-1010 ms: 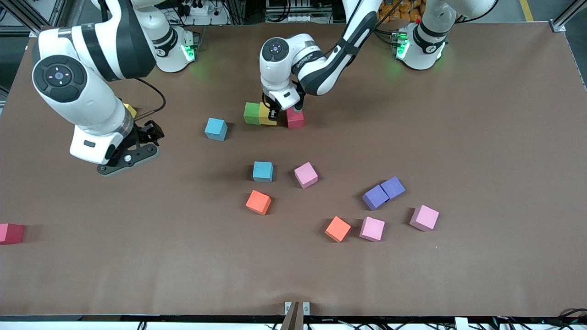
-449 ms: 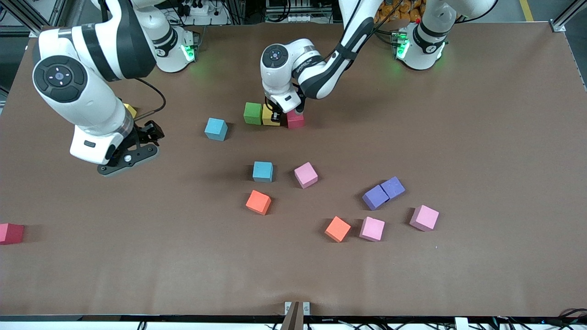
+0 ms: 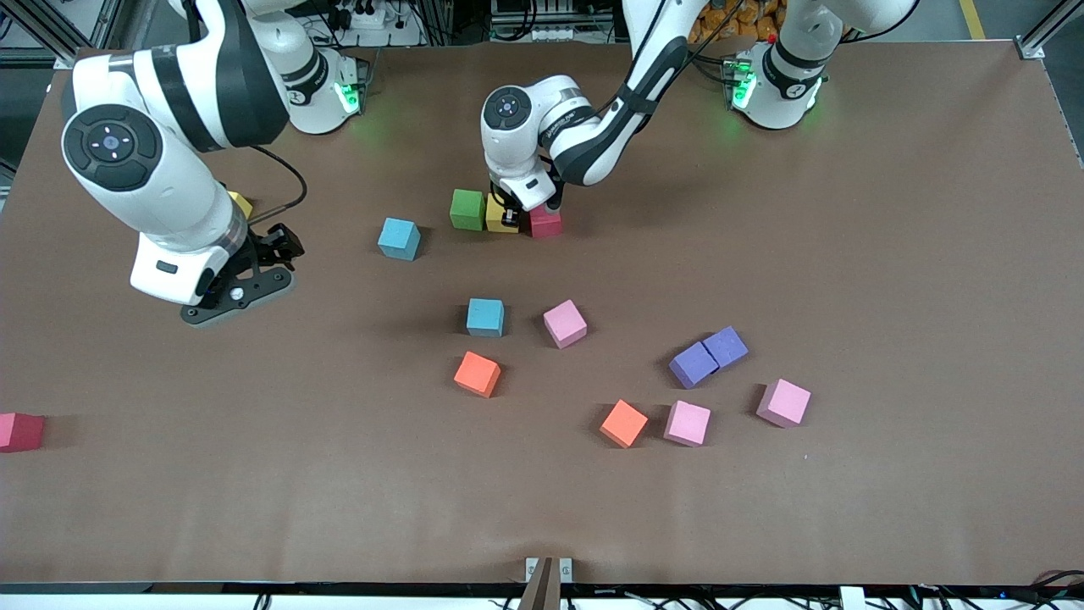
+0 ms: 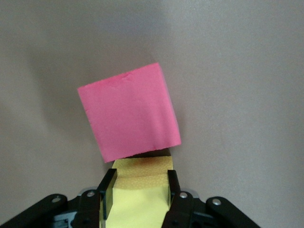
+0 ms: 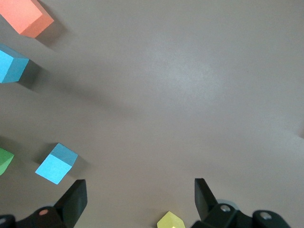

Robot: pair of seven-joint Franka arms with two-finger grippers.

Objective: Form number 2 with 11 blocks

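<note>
Foam yellow cube (image 4: pixel 141 190), light and squashy, pinched across flat sides by my left claw (image 4: pixel 138 192), touching the red cube (image 3: pixel 546 222); right claw (image 5: pixel 140 197) waits, released.

Both arms are glossy white with black joint bands and round black caps marked by small blue rings. Green lights glow at their bases. A black cable loops from the right arm's wrist. Black fingers (image 4: pixel 108 194) sit on screwed black mounts.

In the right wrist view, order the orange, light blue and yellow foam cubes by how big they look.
1. Orange foam cube, cropped by the frame.
2. Two light blue foam cubes, roughly alike; not ranked.
3. Yellow foam cube, mostly cut off.
</note>
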